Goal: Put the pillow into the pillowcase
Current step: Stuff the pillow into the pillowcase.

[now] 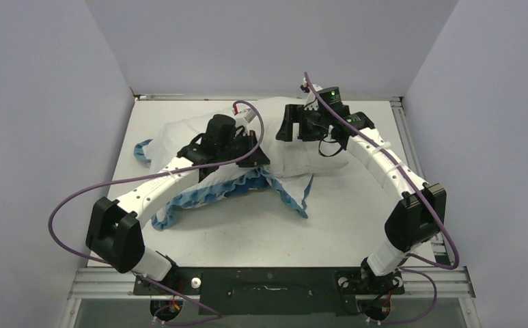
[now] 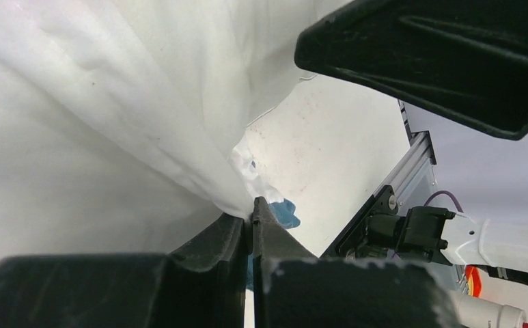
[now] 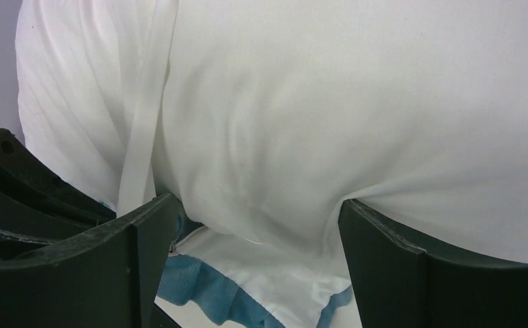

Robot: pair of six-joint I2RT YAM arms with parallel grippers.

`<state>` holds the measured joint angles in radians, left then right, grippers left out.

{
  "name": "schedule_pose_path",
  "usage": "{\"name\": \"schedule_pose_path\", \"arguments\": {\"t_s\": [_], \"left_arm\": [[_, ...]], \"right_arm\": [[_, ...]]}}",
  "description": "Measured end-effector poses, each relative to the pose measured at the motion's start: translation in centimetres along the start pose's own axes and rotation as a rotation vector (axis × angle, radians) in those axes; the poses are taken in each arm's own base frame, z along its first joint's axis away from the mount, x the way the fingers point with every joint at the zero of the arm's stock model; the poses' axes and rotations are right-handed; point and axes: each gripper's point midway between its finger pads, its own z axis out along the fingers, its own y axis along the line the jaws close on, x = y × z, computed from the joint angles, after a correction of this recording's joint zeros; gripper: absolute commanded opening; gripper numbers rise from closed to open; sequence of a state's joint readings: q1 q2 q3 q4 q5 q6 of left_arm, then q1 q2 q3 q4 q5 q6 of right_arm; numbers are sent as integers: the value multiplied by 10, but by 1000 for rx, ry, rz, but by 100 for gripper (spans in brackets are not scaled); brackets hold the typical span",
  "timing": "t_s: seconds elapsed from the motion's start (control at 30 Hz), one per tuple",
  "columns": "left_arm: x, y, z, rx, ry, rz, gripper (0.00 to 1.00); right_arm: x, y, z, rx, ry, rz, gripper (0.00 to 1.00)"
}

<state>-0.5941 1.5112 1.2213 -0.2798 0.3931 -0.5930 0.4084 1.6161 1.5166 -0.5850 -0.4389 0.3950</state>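
The plump white pillow [image 1: 302,156] lies across the back middle of the table, its left part under the pillowcase [image 1: 247,186], whose blue ruffled edge spreads toward the front. My left gripper [image 1: 257,158] is at that edge. Close up, the left gripper [image 2: 252,208] is shut on a pinch of the pillowcase [image 2: 179,137], white with a bit of blue behind the tips. My right gripper [image 1: 285,133] is at the pillow's back right. Up close, the right gripper [image 3: 257,232] is open and the pillow [image 3: 356,116] bulges between its fingers above the pillowcase's blue edge [image 3: 206,287].
The white table [image 1: 343,212] is closed in by grey walls at the left, back and right. A metal rail [image 1: 403,123] runs along its right side. Purple cables loop from both arms. More blue ruffle [image 1: 143,152] pokes out at the left.
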Motion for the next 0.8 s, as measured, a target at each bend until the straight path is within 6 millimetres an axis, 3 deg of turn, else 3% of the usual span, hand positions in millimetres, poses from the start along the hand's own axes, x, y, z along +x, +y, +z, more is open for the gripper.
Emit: {"name": "schedule_pose_path", "arguments": {"t_s": [0.17, 0.33, 0.4, 0.47, 0.63, 0.7, 0.8], "left_arm": [[1, 3, -8, -14, -48, -10, 0], [2, 3, -12, -20, -61, -15, 0], [1, 4, -12, -25, -66, -16, 0], [-1, 4, -13, -29, -75, -13, 0], [-7, 12, -15, -72, -108, 2, 0], [-4, 19, -15, -100, -96, 0, 0], [-14, 10, -13, -81, -101, 16, 0]], "right_arm": [[-5, 19, 11, 23, 0, -86, 88], [-8, 51, 14, -23, -27, -155, 85], [-5, 56, 18, -48, -15, -152, 78], [3, 55, 30, -69, 22, -127, 61], [51, 45, 84, -185, 223, 50, 28], [64, 51, 90, -273, 279, 153, 21], [61, 65, 86, -419, 270, 252, 8]]}}
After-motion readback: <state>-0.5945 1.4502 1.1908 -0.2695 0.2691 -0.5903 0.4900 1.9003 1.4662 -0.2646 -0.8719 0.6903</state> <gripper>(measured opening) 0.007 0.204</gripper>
